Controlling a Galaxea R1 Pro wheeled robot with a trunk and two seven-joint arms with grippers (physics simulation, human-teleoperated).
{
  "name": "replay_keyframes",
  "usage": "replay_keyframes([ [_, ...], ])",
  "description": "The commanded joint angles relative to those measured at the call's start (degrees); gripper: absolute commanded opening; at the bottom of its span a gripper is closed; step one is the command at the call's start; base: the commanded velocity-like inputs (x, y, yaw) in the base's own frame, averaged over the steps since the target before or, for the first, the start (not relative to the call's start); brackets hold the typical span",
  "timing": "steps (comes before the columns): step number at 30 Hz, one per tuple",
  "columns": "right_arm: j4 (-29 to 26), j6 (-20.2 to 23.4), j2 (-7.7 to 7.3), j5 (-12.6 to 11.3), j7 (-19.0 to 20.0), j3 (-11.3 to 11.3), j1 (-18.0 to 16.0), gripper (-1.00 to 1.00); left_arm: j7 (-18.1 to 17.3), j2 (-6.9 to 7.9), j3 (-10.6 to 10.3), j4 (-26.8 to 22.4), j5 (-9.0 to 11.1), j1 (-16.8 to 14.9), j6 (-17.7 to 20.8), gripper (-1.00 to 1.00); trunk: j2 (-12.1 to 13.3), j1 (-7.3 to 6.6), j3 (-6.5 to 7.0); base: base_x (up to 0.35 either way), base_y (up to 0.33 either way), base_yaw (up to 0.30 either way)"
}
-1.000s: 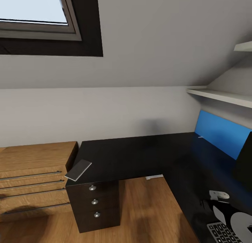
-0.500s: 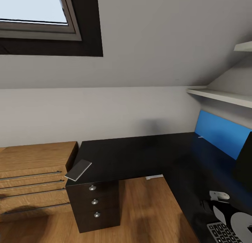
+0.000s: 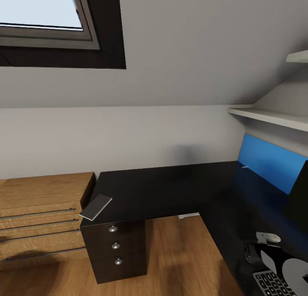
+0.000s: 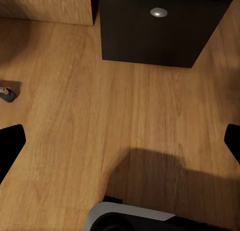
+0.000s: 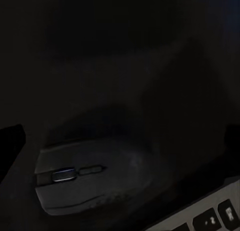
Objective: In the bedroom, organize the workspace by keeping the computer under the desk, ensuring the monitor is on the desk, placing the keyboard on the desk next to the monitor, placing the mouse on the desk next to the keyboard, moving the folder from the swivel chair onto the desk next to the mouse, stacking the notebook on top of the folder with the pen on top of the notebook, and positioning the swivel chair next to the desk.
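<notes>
The black-topped desk runs along the wall and turns toward me at the right, with its blue back panel. A grey notebook lies on the desk's left end, overhanging the edge. A slim pale pen lies by the panel. The monitor stands at the right edge, the keyboard below it. The dark mouse rests on the desk beside the keyboard. My right gripper hovers open just over the mouse. My left gripper hangs open above the floor.
A light wooden drawer cabinet stands left of the desk's black three-drawer pedestal. White shelves hang above the right wing. Wooden floor lies under the desk. A small dark object sits on the floor.
In the head view the dark mouse now shows on the desk just beside my right gripper, where it could not be seen before. Nothing else has moved.
</notes>
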Motion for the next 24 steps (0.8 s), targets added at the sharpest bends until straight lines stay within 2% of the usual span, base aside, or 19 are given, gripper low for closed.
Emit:
replay_keyframes([
  [1, -0.01, -0.07, -0.02, -0.60, -0.07, 0.45, -0.07, 1.00, -0.51, 0.00, -0.10, -0.09, 0.62, 0.02, -0.03, 1.00, -0.06, 0.01, -0.07, 0.000, 0.000, 0.000],
  [8, -0.35, -2.90, 0.10, -0.81, -0.20, 0.26, -0.07, 1.00, -0.51, 0.00, -0.10, -0.09, 0.62, 0.02, -0.03, 1.00, -0.06, 0.01, -0.07, 0.000, 0.000, 0.000],
  [11, -0.62, -6.65, 0.32, -0.84, -0.35, 0.21, -0.07, 1.00, -0.51, -0.05, -0.10, -0.09, 0.62, 0.02, 0.00, 1.00, -0.06, 0.01, -0.11, 0.000, 0.000, 0.080],
  [15, -0.54, -10.43, 0.78, -0.86, -0.43, 0.19, -0.07, 1.00, -0.52, -0.08, -0.10, -0.09, 0.59, 0.02, -0.02, 1.00, -0.06, 0.01, -0.23, 0.000, 0.000, 0.181],
  [24, -0.37, -11.96, 1.28, -0.70, -0.38, 0.20, -0.07, 1.00, -0.65, -0.09, -0.10, -0.09, 0.54, 0.02, -0.01, 1.00, -0.06, 0.01, -0.59, 0.000, 0.000, 0.229],
])
